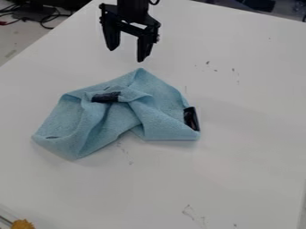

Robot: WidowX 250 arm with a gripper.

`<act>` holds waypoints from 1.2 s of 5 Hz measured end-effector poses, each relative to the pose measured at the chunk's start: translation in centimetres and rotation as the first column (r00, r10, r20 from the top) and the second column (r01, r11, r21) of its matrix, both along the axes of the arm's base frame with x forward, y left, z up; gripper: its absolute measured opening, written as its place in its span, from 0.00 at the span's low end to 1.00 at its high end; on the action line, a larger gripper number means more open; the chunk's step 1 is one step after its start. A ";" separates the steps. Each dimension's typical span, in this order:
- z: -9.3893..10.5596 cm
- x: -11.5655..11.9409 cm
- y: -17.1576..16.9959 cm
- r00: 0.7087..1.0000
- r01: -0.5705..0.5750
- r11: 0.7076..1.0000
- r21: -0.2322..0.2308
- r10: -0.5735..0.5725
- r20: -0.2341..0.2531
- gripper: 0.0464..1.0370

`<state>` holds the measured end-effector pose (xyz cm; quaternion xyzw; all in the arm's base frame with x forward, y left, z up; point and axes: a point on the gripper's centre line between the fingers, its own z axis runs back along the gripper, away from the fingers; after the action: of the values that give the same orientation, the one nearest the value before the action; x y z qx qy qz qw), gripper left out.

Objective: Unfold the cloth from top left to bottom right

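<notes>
The blue cloth (162,116) lies all bunched up on the white table (239,179), just below the gripper (127,54) in the camera view. They are not touching. The gripper hangs down with its two black fingers (111,38) spread wide apart, and it holds nothing between them.

You are having open passage over the tabletop (239,174), right of and below the cloth (161,118). A gap is separating its peak from the gripper (126,54). 2 obstacles are interrupting low passes: bunched folds, mid-left; yellow object (23,224), bottom-left corner.
</notes>
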<state>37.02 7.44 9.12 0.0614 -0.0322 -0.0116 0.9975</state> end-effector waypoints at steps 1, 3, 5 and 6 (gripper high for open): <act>-1.4 -0.3 0.0 0.999 -0.008 1.000 -0.007 0.007 -0.034 0.96; -3.5 -3.5 0.0 0.997 -0.062 0.998 -0.018 0.061 -0.044 0.96; -4.5 -6.6 0.0 0.989 -0.149 0.988 -0.043 0.148 -0.031 0.96; -4.9 -5.5 0.3 0.992 -0.122 0.991 -0.064 0.121 -0.023 0.96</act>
<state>31.54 7.76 4.27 0.0307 -0.0195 0.0494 0.9981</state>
